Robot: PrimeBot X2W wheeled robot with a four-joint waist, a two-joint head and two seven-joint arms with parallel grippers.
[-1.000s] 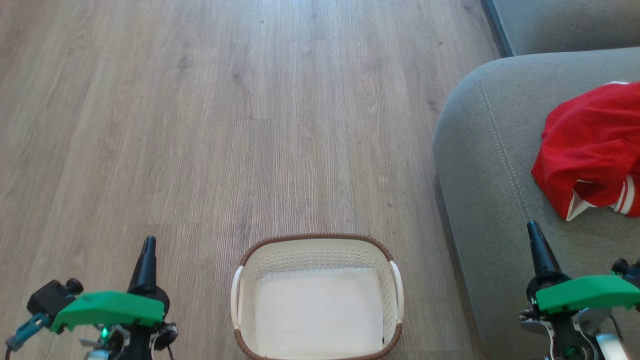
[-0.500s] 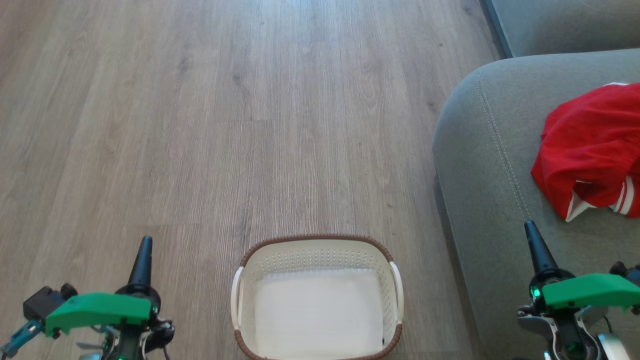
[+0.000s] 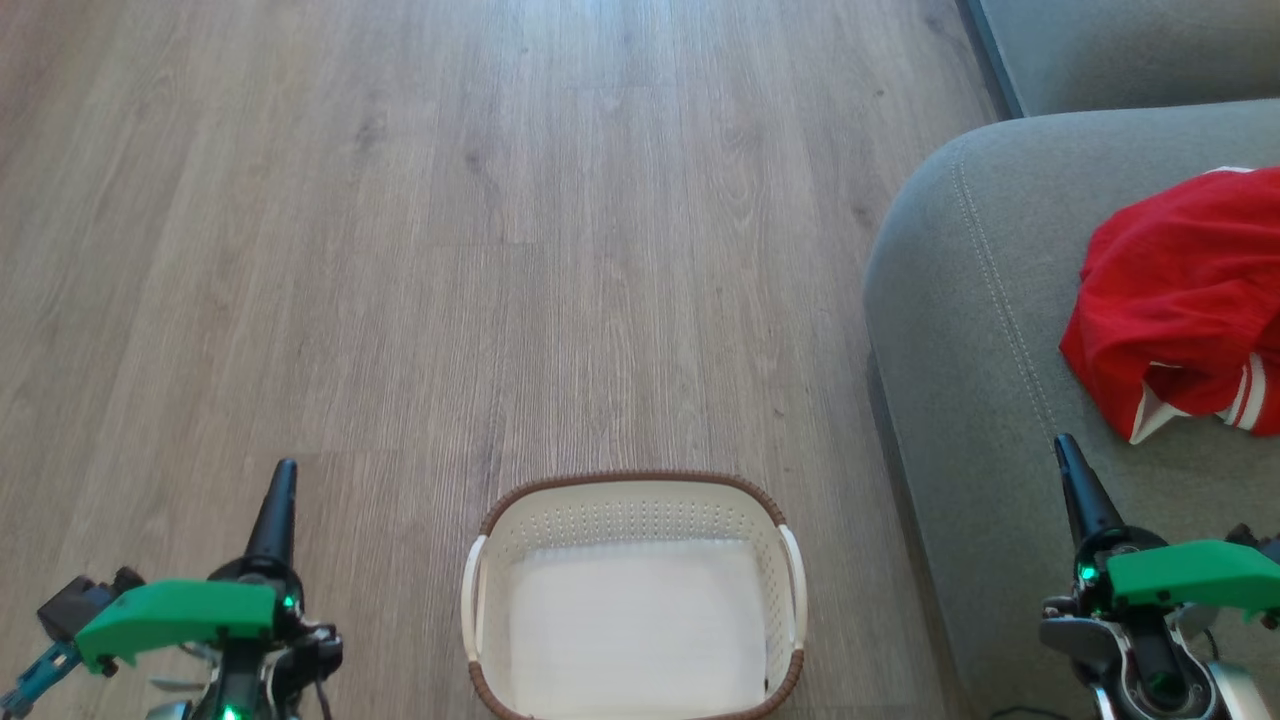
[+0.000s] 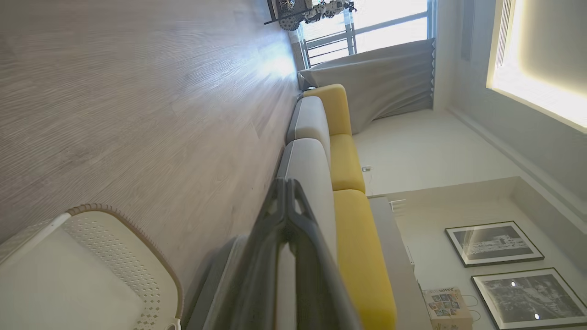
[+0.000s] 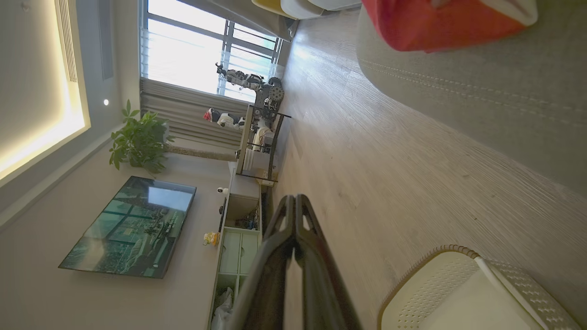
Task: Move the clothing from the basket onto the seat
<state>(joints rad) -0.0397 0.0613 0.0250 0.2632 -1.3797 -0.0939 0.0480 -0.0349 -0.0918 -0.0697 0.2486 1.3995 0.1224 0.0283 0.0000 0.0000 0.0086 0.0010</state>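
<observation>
Dark fingers of the left tool point(image 3: 284, 480) are pressed together to a single point with nothing between them. The right tool point(image 3: 1068, 456) is the same, closed and empty. Both sit low at either side of the head view, the left against the wood floor point(image 3: 500, 250), the right against the near part of the seat point(image 3: 960, 330). Reading: a parked posture, tips pointing forward, clear of the work.

The basket point(image 3: 630, 476) stands on the floor between the two tools, apart from both. Inside lies a flat white liner sheet point(image 3: 635, 620), with no red in it.

The clothing point(image 3: 1175, 290) lies crumpled on the grey seat, well in from the rounded edge and stitched seam. It is beyond the right tool's tip and not touching it. It is bunched and loose, so the cushion carries its whole weight. Striped trim shows at the lower fold.

Judgement: transfer not yet done, the clothing still to fetch.
</observation>
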